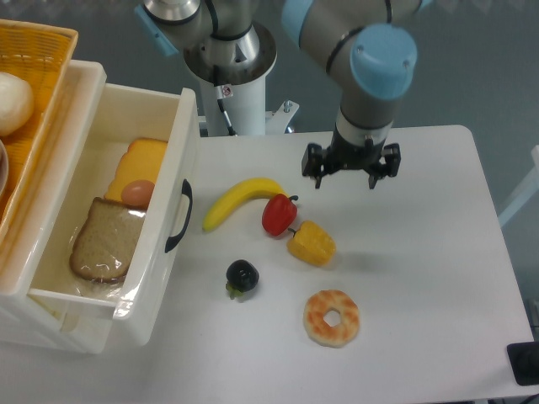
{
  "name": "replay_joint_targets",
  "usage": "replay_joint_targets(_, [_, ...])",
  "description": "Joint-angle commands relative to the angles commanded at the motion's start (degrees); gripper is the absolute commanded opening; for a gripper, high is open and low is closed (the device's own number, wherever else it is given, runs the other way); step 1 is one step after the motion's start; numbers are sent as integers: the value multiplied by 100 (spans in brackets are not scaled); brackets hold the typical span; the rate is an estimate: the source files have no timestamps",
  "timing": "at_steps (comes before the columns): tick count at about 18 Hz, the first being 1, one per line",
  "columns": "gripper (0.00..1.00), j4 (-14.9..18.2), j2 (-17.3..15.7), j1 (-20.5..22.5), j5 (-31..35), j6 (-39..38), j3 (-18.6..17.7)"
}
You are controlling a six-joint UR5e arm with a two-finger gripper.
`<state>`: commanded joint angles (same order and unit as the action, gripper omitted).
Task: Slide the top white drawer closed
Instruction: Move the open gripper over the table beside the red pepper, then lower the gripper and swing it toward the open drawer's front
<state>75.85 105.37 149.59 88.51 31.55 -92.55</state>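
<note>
The top white drawer (156,252) stands pulled far out at the left of the table, its curved black handle (178,216) facing right. Inside lie a slice of bread (105,240), a yellow cheese slice (139,164) and a brown egg (139,193). My gripper (345,179) hangs over the table's back middle, well to the right of the drawer front. Its fingers (371,178) are spread apart and hold nothing. No lower drawer handle shows in this view.
A banana (240,200), red pepper (278,215), yellow pepper (312,243), dark berry-like fruit (242,276) and a doughnut (332,317) lie on the white table (438,252) right of the drawer. A yellow wicker basket (29,93) sits on top at far left. The robot base (232,76) stands behind.
</note>
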Motion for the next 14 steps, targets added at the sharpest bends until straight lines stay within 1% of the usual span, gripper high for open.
replay_joint_targets(2, [100, -35, 132, -35, -377, -9, 0])
replay_joint_targets(4, [100, -35, 220, -62, -615, -18, -17])
replay_joint_targets(8, [100, 0, 352, -202, -721, -105, 0])
replay_joint_targets(14, [100, 18, 388, -220, -792, -123, -26])
